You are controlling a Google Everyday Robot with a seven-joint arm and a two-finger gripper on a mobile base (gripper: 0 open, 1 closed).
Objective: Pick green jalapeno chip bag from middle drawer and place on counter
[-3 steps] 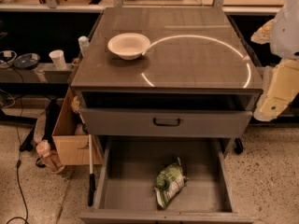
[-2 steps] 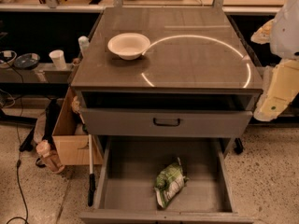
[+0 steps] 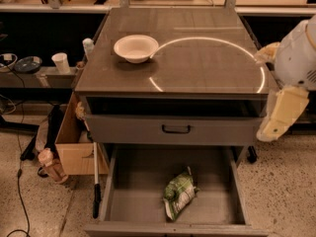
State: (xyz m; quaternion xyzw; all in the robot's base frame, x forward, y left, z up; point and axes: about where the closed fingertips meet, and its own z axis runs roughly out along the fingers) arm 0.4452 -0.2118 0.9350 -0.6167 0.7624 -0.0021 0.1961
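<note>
The green jalapeno chip bag point(image 3: 178, 194) lies on the grey floor of the open middle drawer point(image 3: 138, 191), right of its centre, near the front. The counter point(image 3: 197, 63) above it is glossy grey-brown with a bright ring reflection. A white bowl point(image 3: 136, 48) stands on its left part. My gripper point(image 3: 280, 116) hangs at the right edge of the view, beside the cabinet's right side at the height of the closed drawer front. It is well above and to the right of the bag and holds nothing that I can see.
A closed grey drawer front with a black handle point(image 3: 176, 129) sits above the open drawer. A cardboard box point(image 3: 74, 142), a thin black-tipped pole point(image 3: 96, 181) and a bottle point(image 3: 49, 164) stand left of the cabinet. A white cup point(image 3: 61, 62) is on a low side shelf.
</note>
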